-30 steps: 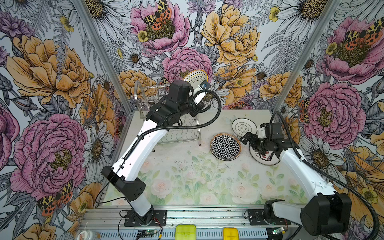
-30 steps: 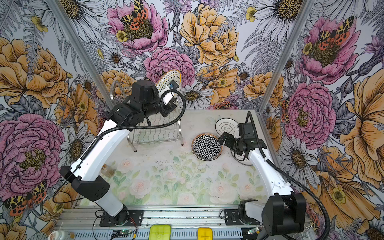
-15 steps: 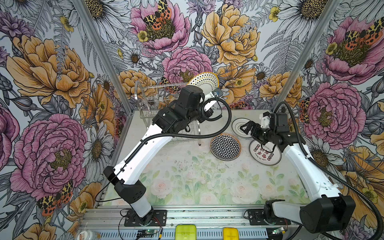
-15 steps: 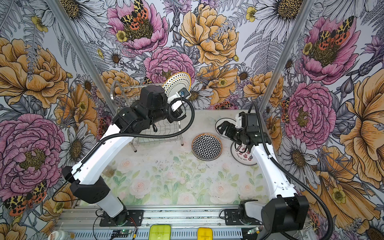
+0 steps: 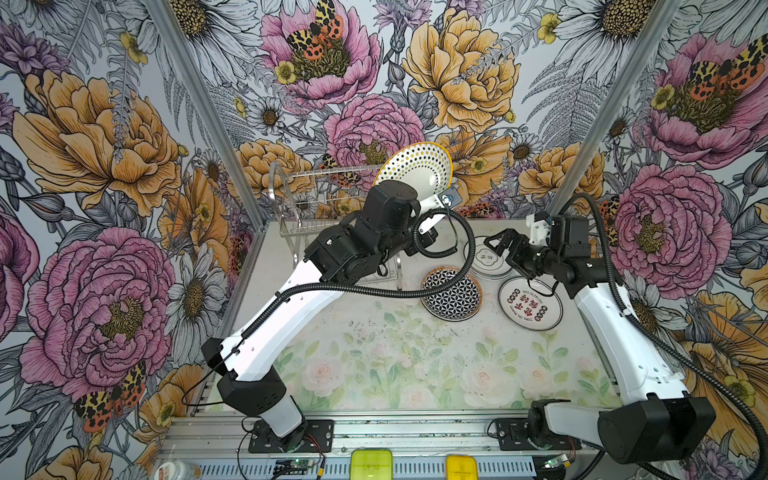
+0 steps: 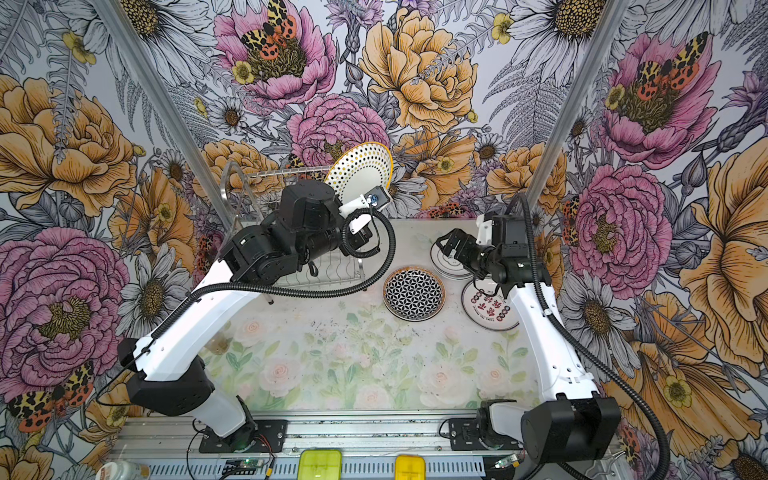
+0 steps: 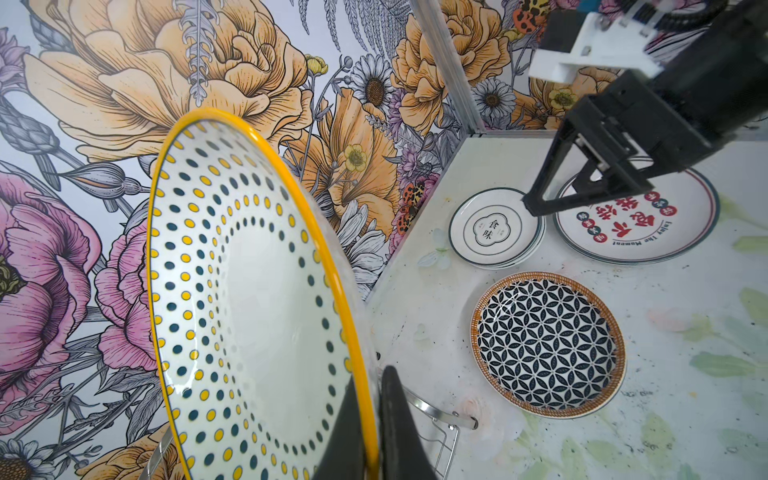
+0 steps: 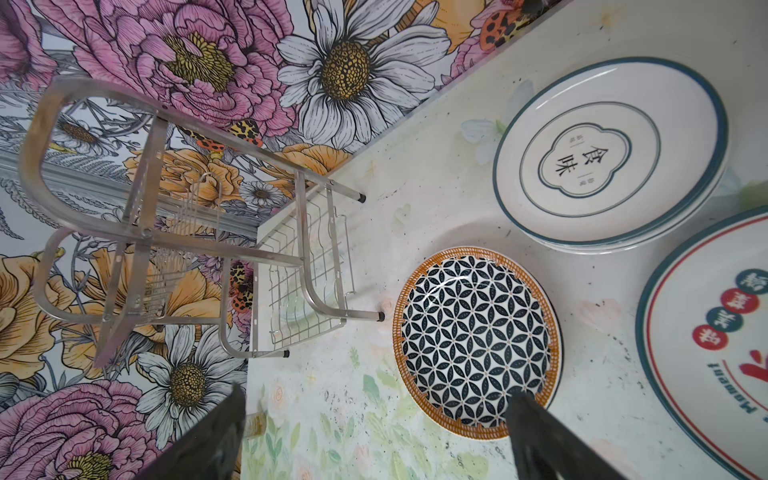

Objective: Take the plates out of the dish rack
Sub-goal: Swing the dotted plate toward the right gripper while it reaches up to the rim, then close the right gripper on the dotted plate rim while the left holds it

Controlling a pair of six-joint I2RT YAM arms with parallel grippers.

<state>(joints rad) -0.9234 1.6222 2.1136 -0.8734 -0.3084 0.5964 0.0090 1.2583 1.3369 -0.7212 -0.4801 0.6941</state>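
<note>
Nearly done, by the look of it: the dotted plate (image 7: pixel 257 291), yellow-rimmed, is up on edge in the air above the end of the rack (image 8: pixel 304 232), its rim pinched tight between the left jaws. From the right wrist view the rack's upper slots hold no plates; a faint clear round shape lies at its lower shelf, and I cannot tell what it is. Three lots already lie flat on the desk (image 5: pixel 395 353) just beside the rack: a geometric plate (image 5: pixel 452 293) with a brown rim, a red-lettered plate (image 5: pixel 530 305), and a stack (image 8: pixel 609 153) of dark-rimmed plates. By my count that makes one dotted, one geometric and one red-lettered; the stack shows several rims, but the exact number is unclear. There is one rack. What seems left is to set the dotted plate down with the others. The right jaws hang spread wide and empty above the stack.
</note>
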